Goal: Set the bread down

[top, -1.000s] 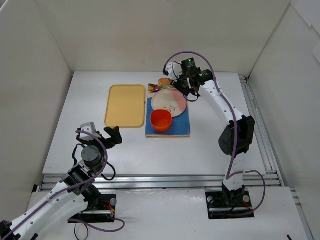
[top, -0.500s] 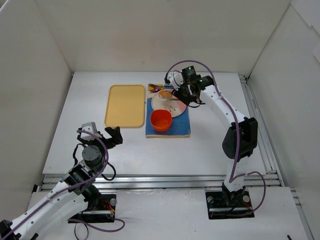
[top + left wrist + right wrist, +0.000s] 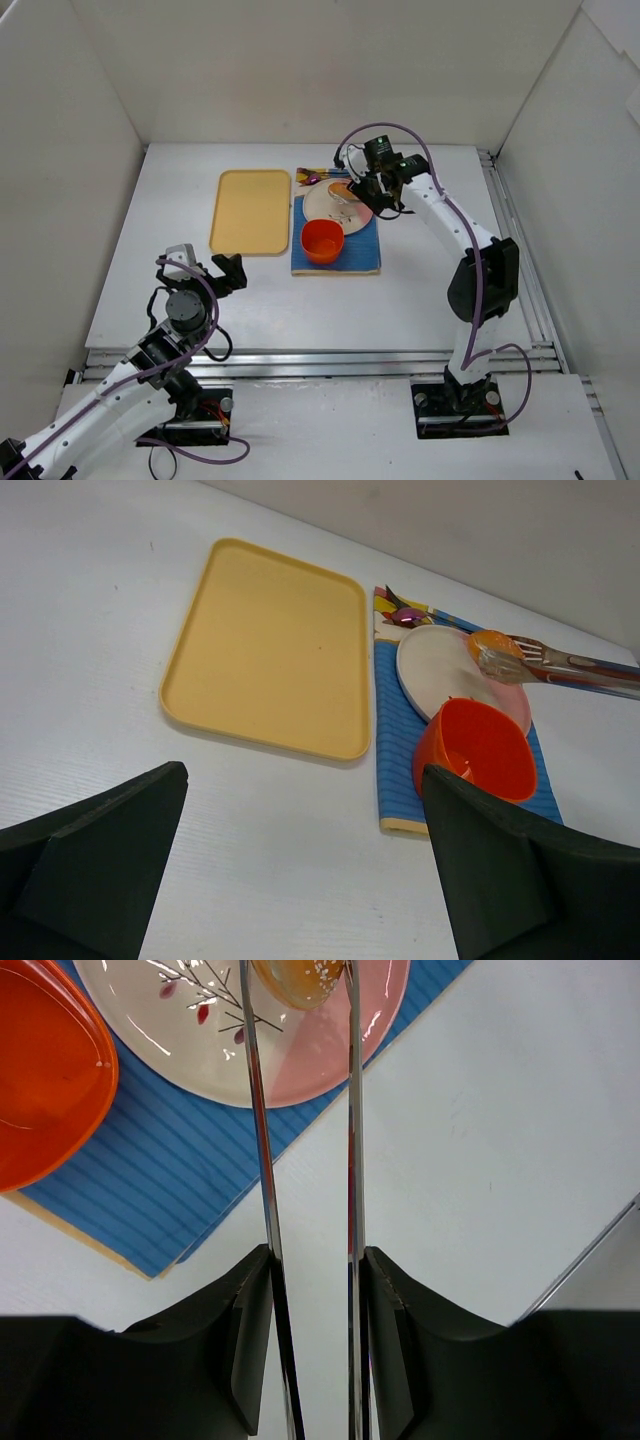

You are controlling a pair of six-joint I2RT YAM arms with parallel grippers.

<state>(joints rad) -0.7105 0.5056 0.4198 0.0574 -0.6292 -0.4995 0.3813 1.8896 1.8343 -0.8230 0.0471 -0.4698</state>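
The bread (image 3: 300,980), a small golden-brown bun, is pinched between the tips of metal tongs (image 3: 262,1160) just over the far edge of the white-and-pink plate (image 3: 330,1055). It also shows in the left wrist view (image 3: 490,643) and the top view (image 3: 343,190). My right gripper (image 3: 310,1270) is shut on the tongs' two arms; in the top view it (image 3: 372,183) is at the plate's (image 3: 335,210) right rim. My left gripper (image 3: 300,780) is open and empty, well above the table, far from the plate (image 3: 435,665); in the top view it (image 3: 215,270) is at the near left.
An orange-red cup (image 3: 322,240) stands on a blue striped mat (image 3: 360,252) just in front of the plate. A yellow tray (image 3: 250,210) lies to the left of the mat. Small cutlery (image 3: 318,178) lies behind the plate. White walls enclose the table.
My right gripper has carried the tongs and bread from behind the plate forward and down to over the plate's far edge. The left arm has barely moved.
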